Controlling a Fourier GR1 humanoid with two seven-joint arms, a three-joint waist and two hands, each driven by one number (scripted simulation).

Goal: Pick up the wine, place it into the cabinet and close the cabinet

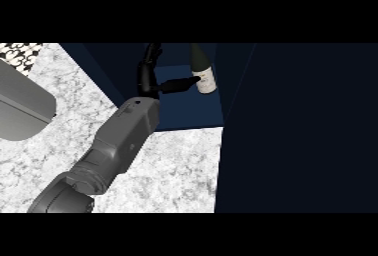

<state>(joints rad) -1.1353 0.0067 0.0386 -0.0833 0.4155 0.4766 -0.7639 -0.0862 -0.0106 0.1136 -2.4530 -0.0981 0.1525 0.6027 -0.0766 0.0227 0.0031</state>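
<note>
Wine (204, 76) stands inside the cabinet (188, 114). The left robot hand (147, 80) is spread open, thumb at the label. Best to pull straight back without nudging it, then swing the door (295, 130) shut.

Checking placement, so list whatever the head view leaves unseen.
Head view, right robot hand: out of frame.
Head view, wine bottle top: cut off by the upper edge.
Head view, left robot hand: black against the dark cabinet, bottle contact unclear.
</note>
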